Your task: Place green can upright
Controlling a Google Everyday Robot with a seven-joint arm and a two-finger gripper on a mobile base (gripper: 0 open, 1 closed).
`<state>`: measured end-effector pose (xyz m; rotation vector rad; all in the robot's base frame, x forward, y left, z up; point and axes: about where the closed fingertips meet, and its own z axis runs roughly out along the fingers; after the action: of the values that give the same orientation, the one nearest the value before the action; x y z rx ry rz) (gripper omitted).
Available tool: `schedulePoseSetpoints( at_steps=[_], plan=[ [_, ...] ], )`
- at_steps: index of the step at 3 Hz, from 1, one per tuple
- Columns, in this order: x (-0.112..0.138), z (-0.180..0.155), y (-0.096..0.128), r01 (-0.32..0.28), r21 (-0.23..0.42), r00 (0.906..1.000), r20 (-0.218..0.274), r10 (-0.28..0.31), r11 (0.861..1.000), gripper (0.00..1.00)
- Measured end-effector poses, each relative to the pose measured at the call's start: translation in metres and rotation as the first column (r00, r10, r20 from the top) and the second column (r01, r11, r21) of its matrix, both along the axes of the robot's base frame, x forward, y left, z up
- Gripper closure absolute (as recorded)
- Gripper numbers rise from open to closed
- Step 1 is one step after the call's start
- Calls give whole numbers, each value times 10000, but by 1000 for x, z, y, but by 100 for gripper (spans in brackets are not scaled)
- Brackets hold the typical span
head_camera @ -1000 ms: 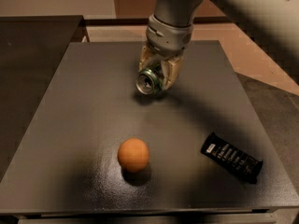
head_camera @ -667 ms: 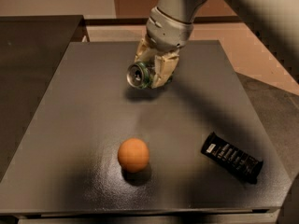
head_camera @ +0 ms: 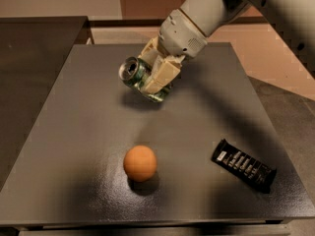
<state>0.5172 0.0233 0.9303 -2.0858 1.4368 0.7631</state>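
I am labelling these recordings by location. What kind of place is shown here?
Probably a robot test bench in a lab or office. A dark table carries a ball and a snack bar, and the gripper, above the table's far part, holds a green can tilted.

Small dark green metal drink can, held aslant in the air.
Its silver pull-tab end faces left and towards me, and the body slopes down to the right, neither upright nor flat. The cream two-finger gripper clasps it across the middle, above the far half of the dark grey tabletop.
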Motion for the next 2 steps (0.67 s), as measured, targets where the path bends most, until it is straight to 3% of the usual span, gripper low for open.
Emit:
schedulePoseSetpoints(
  at_steps=[1,2],
  plan=[
    [-9,14,13,692,1620,9917,-1187,-501,9844,100],
    [-15,23,25,943,2911,9812,-1887,-395,9520,100]
  ],
)
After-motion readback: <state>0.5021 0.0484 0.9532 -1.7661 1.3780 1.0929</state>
